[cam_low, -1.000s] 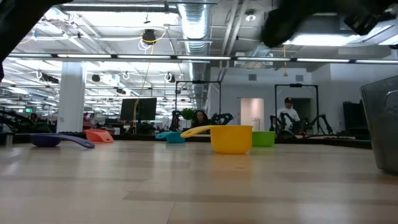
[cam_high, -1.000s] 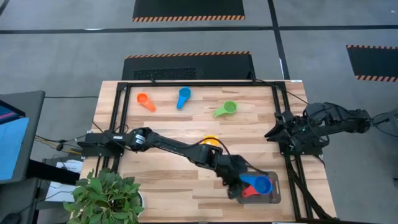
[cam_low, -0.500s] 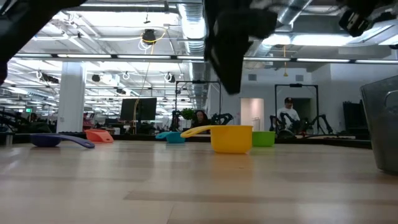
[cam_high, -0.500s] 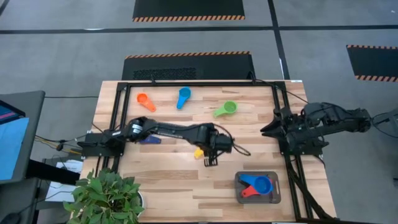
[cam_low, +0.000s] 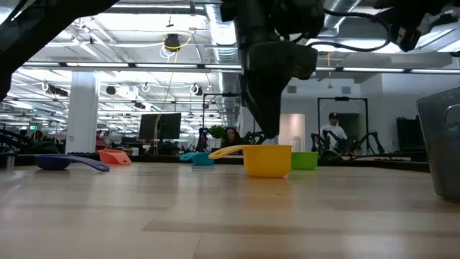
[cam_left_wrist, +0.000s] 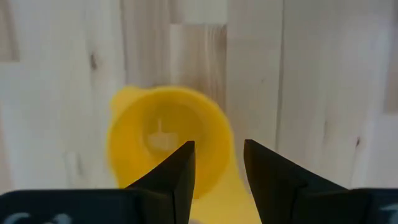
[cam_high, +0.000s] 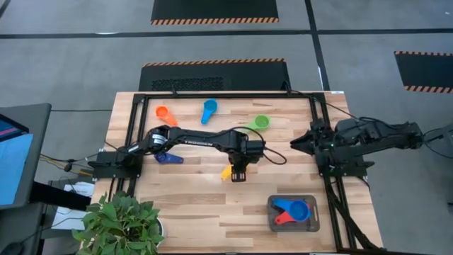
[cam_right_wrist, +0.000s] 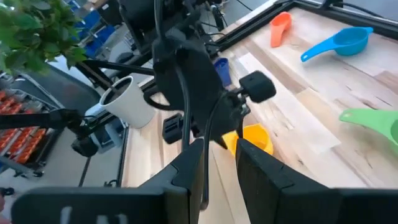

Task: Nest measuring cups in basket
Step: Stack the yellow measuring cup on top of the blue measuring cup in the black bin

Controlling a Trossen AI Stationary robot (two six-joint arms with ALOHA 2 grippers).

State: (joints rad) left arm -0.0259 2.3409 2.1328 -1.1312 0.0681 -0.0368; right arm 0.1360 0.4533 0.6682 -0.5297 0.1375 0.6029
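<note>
Left gripper [cam_left_wrist: 216, 163], jaws apart and empty, hovers over yellow cup [cam_left_wrist: 165, 137] mid-desk [cam_high: 177, 205], red and one blue cup [cam_high: 296, 210] already in basket [cam_high: 313, 225], orange, light blue, green and dark blue cups left out, right gripper [cam_right_wrist: 217, 158] parted, idle at desk edge

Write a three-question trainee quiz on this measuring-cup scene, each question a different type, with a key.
1. True or false: the left gripper hangs over the round yellow plastic measuring cup with its fingers apart and nothing between them.
2. Multiple choice: which cups lie in the shallow dark grey rectangular plastic basket? A) orange and green B) blue and red C) yellow only
3. Fill in: the right gripper waits at the table's ____ edge.

Key: 1 true. 2 B: a blue cup and a red cup. 3 right.
</note>
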